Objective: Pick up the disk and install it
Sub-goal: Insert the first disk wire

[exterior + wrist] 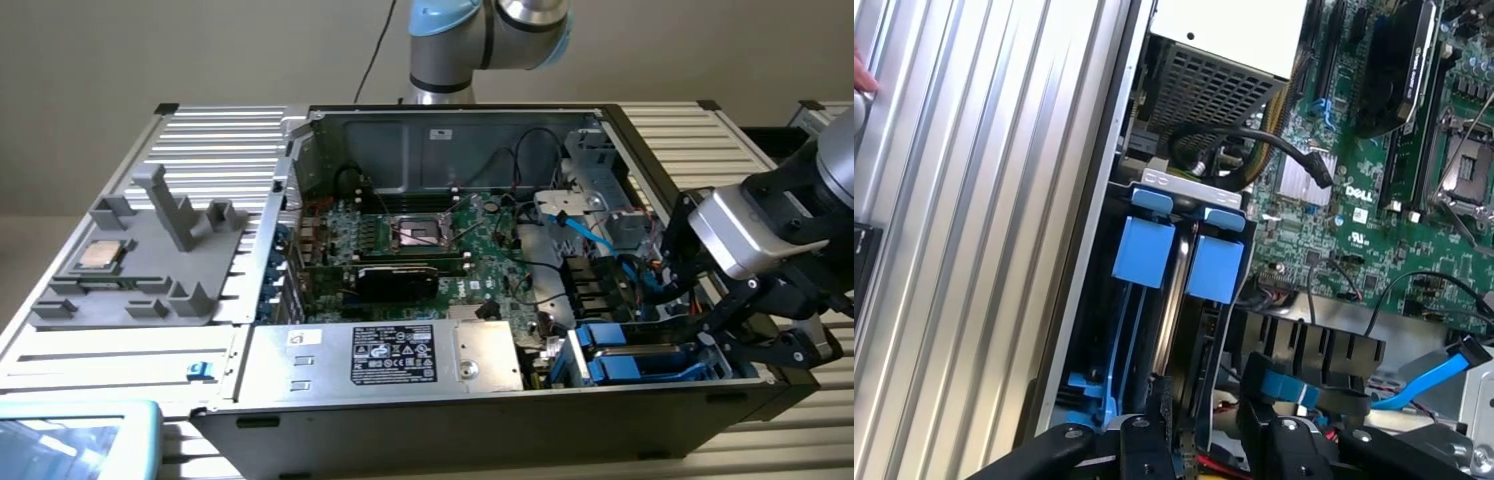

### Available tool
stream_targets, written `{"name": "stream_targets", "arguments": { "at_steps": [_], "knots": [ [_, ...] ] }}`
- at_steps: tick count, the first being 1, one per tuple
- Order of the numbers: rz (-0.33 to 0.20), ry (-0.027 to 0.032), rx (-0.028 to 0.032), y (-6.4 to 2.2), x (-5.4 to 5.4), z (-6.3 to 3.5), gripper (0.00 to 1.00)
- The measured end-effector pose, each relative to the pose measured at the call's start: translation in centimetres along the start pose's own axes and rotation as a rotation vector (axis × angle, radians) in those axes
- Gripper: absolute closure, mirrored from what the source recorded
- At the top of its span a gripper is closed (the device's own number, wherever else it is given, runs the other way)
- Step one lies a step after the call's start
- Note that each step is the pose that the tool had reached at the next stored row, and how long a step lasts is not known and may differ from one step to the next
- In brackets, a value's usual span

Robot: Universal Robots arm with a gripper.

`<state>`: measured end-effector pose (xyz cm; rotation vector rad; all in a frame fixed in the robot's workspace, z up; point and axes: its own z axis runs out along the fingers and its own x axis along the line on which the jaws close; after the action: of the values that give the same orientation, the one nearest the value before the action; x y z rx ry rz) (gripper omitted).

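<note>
The disk stands on edge in the drive bay of the open computer case, with blue plastic carrier rails and tabs on both sides of it. In the exterior view the disk's blue carrier shows in the case's near corner on the exterior view's right. My gripper hangs just over that bay, at the disk's end. In the wrist view my gripper has its black fingers apart, and only the bay's dark inside and red wires show in the gap.
The green motherboard fills the case's middle, with the grey power supply in front. Black and blue cables run beside the bay. A grey fixture with a small square chip sits on the ribbed table at the exterior view's left.
</note>
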<state>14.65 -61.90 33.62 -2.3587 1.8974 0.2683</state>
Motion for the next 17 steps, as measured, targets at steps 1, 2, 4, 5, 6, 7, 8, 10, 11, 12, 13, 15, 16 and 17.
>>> {"name": "stream_targets", "arguments": {
  "at_steps": [1, 2, 4, 5, 6, 7, 8, 10, 11, 12, 13, 15, 16, 17],
  "knots": [
    [0.0, -0.0007, -0.0012, -0.02, 0.01, 0.02, 0.6],
    [0.0, -0.0011, -0.0022, -0.02, 0.01, 0.03, 0.6],
    [0.0, -0.0029, -0.004, -0.05, 0.03, 0.08, 0.69],
    [0.0, -0.0041, -0.0049, -0.07, 0.06, 0.08, 0.75],
    [-0.001, -0.0056, -0.0059, -0.1, 0.09, 0.07, 0.75],
    [-0.001, -0.0072, -0.0075, -0.12, 0.13, 0.05, 0.81],
    [-0.001, -0.0087, -0.0093, -0.13, 0.17, 0.04, 0.84],
    [-0.001, -0.0098, -0.0104, -0.13, 0.19, 0.03, 0.84],
    [-0.001, -0.0099, -0.0105, -0.13, 0.19, 0.03, 0.84],
    [-0.001, -0.01, -0.0105, -0.14, 0.19, 0.04, 0.84],
    [-0.001, -0.0101, -0.0105, -0.14, 0.19, 0.04, 0.84],
    [-0.001, -0.0098, -0.0106, -0.14, 0.18, 0.04, 0.84],
    [-0.001, -0.0087, -0.0108, -0.14, 0.17, 0.03, 0.84],
    [-0.001, -0.0084, -0.0109, -0.14, 0.17, 0.03, 0.84]
  ]
}}
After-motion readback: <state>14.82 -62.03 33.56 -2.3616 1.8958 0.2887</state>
